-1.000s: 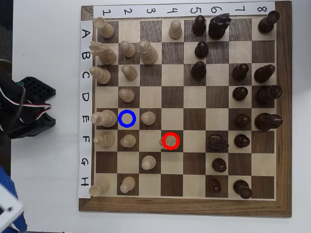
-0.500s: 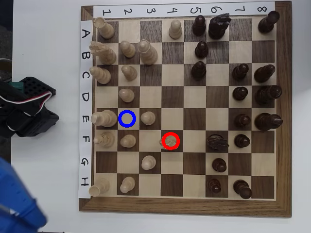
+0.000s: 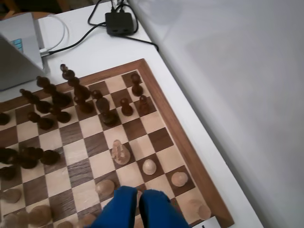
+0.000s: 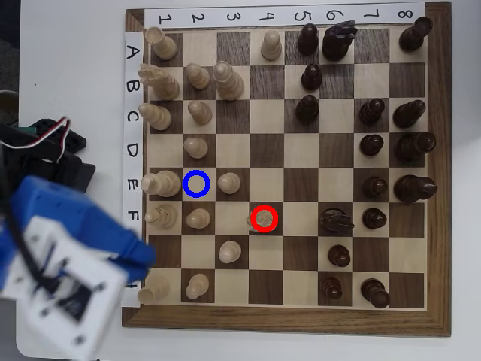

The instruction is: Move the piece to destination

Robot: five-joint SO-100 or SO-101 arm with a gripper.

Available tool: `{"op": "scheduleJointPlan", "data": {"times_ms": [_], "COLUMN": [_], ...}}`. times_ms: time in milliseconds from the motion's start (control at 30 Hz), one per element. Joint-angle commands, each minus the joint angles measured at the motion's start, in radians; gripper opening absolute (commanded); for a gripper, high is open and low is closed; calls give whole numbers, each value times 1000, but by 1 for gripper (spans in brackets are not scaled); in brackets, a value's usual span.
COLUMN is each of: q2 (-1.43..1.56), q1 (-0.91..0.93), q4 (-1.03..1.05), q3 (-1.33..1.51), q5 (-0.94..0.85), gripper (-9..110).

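Observation:
The piece, a pale knight (image 4: pixel 264 218), stands on a dark square inside the red ring in the overhead view. In the wrist view it (image 3: pixel 120 152) stands ahead of my fingertips, a little to the left. The destination is the light square with the blue ring (image 4: pixel 196 183), bare, two columns left and one row up from the knight. My blue gripper (image 4: pixel 143 256) hangs over the board's left edge, below and left of both rings. In the wrist view the gripper (image 3: pixel 139 192) shows its fingers almost together with nothing between them.
Pale pieces (image 4: pixel 229 183) stand right beside the ringed square, also left (image 4: pixel 159 183), above (image 4: pixel 195 147) and below (image 4: pixel 198 218). Dark pieces (image 4: pixel 373 144) fill the board's right side. A black box with cables (image 3: pixel 118 23) and a grey device (image 3: pixel 19 52) lie beyond the board.

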Motion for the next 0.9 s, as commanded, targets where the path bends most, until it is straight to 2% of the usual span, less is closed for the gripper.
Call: {"op": "scheduleJointPlan", "data": {"times_ms": [0,433,867], "q2": [-78,-250,-236], "q1": [-160,-250,-293], "q4": [11,-41,-262], "q3": [-21,55,334], "q5": [98,196,245], "gripper": [0,0,0]}}
